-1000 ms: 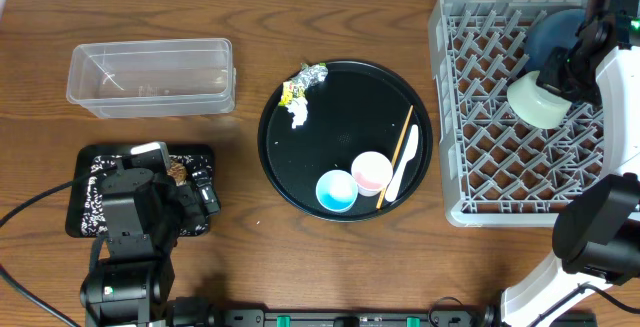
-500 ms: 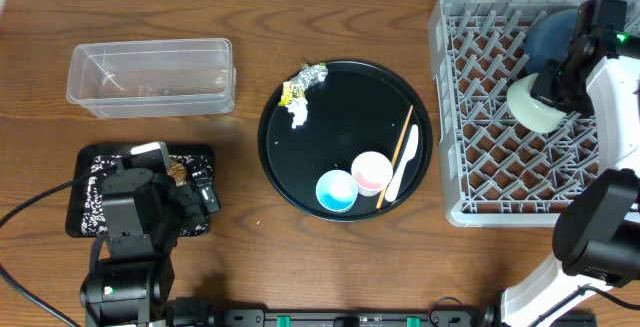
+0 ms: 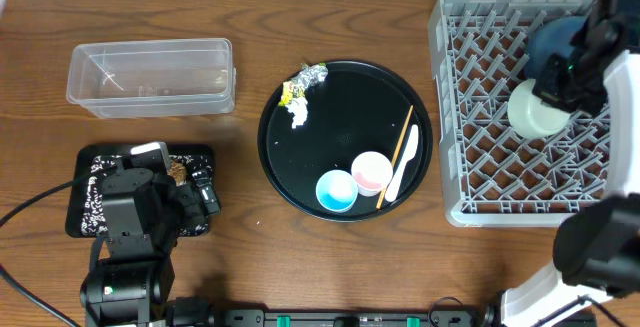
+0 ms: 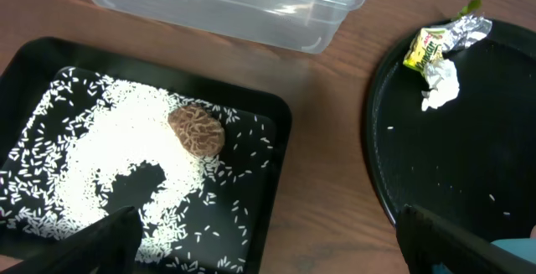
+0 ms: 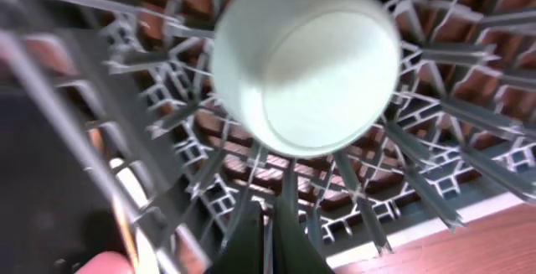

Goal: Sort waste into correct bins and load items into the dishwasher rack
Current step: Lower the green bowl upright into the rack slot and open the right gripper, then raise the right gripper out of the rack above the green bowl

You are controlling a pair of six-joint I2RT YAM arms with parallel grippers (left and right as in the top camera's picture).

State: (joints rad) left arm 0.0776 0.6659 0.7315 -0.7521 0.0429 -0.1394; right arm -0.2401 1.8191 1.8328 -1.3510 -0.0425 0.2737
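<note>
The pale green bowl [image 3: 535, 112], smooth with a round foot ring, lies overturned on the pegs of the square grey plastic dishwasher rack [image 3: 480, 167], well in from its left edge. The right gripper [image 5: 270, 228] is pressed together beside it; the left gripper [image 4: 266, 245] is spread wide.

The pale green bowl [image 3: 533, 112] rests among the pegs of the grey dishwasher rack [image 3: 480, 147], close beside the right arm's jaws, on their left. The dark blue plate [image 3: 550, 39] stands just beyond them.
</note>
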